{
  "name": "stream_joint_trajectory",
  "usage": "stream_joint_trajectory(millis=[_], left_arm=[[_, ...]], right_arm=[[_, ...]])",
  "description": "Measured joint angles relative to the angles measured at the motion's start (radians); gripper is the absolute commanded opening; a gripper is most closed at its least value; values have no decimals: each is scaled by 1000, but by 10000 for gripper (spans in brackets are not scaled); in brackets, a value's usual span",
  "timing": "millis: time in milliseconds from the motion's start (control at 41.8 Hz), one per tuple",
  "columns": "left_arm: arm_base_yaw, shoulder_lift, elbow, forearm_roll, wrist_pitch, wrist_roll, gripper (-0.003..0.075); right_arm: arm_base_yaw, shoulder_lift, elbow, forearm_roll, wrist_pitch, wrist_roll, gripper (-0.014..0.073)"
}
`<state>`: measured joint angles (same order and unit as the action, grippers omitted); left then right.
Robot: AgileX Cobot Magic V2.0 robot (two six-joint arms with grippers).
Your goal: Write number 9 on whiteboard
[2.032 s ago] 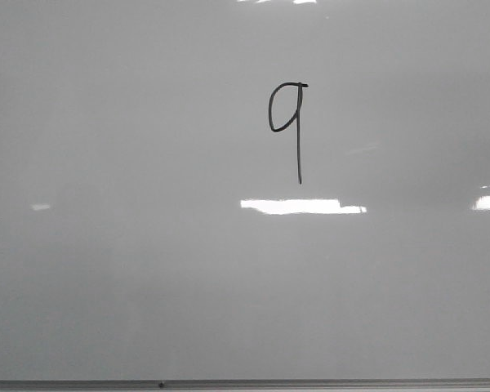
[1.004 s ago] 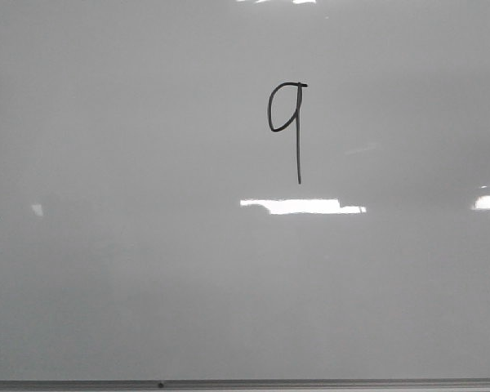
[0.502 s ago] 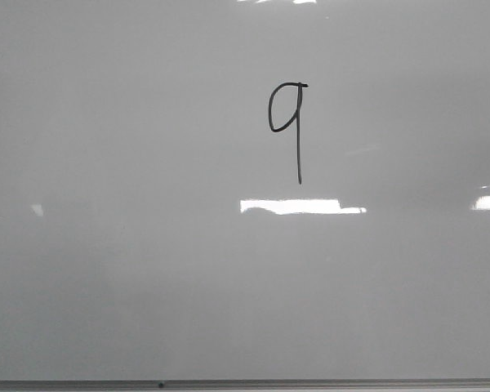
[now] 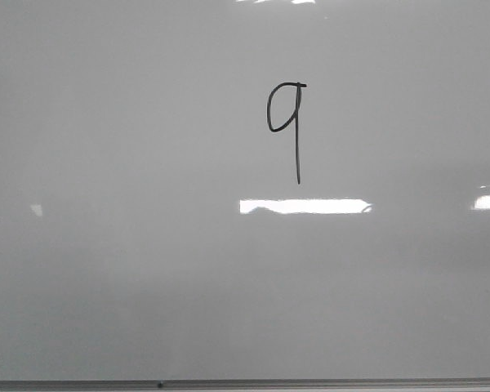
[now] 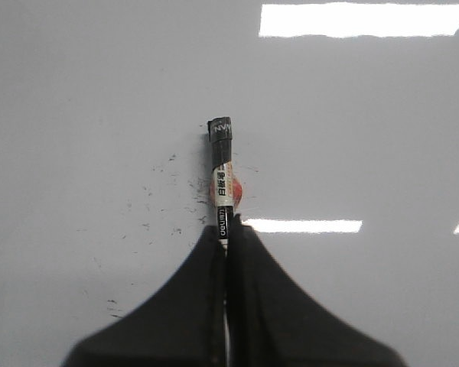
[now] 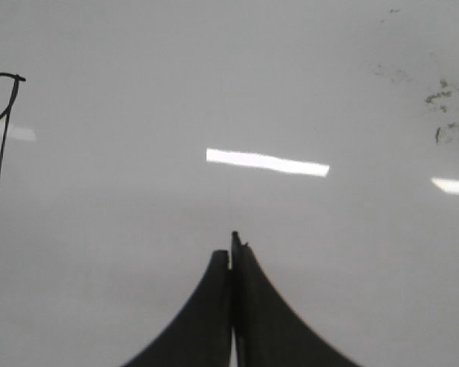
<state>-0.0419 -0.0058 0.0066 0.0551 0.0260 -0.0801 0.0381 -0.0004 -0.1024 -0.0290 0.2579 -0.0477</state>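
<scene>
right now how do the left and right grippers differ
The left gripper is shut and empty, with a marker on the whiteboard beyond its fingertips; the right gripper is shut with nothing between its fingers. The 9 shows in the right wrist view but not in the left wrist view. Both have dark fingers pressed together over the whiteboard.

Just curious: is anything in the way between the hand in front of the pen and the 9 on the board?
Nothing visible. The left gripper is empty in front of the marker on the smudged whiteboard; the number 9 stands uncovered.

The left claw is shut and empty in front of a black marker on the smudged whiteboard, its fingers pressed against each other.
</scene>
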Motion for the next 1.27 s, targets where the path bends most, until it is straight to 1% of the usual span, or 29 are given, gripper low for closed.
stream_joint_trajectory(millis=[48, 120, 215, 502, 1267], left_arm=[[0, 0, 0, 0, 0, 0, -19], [0, 0, 0, 0, 0, 0, -19], [0, 0, 0, 0, -2, 0, -19], [0, 0, 0, 0, -4, 0, -19], [0, 0, 0, 0, -6, 0, -19]], right_arm=[[0, -5, 47, 0, -81, 0, -79], [0, -9, 107, 0, -160, 0, -79], [-2, -9, 128, 13, -200, 0, -79], [-6, -9, 129, 29, -222, 0, -79], [-8, -9, 129, 29, -221, 2, -79]])
